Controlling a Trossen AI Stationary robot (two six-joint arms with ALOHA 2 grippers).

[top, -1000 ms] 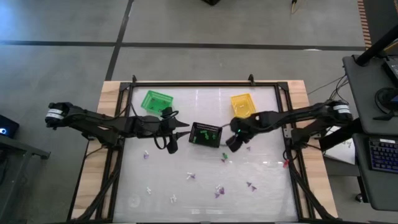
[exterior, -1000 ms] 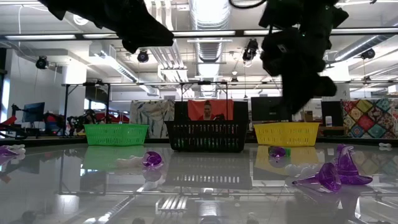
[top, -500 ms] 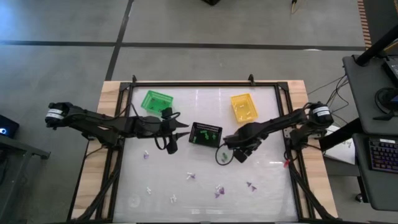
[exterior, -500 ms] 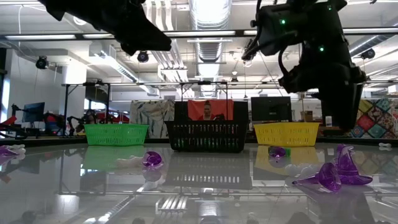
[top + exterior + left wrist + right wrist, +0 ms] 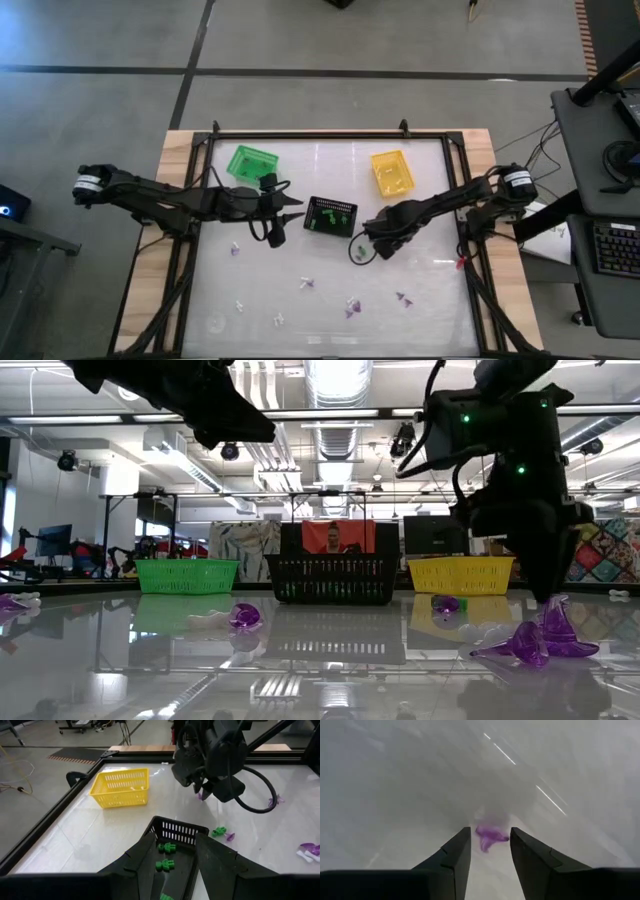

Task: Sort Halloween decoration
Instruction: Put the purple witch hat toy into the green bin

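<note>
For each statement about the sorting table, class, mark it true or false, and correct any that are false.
1. The black basket stands between the green basket and the yellow basket. True.
2. The right gripper is open, with a purple trinket on the table just ahead of its fingers. True.
3. The black basket is empty. False: the left wrist view shows green trinkets lying inside it.
4. The left gripper hangs over the yellow basket. False: it is beside the black basket, on the side toward the green basket.
5. No loose trinkets remain on the table. False: several purple and white ones lie scattered across it.
</note>
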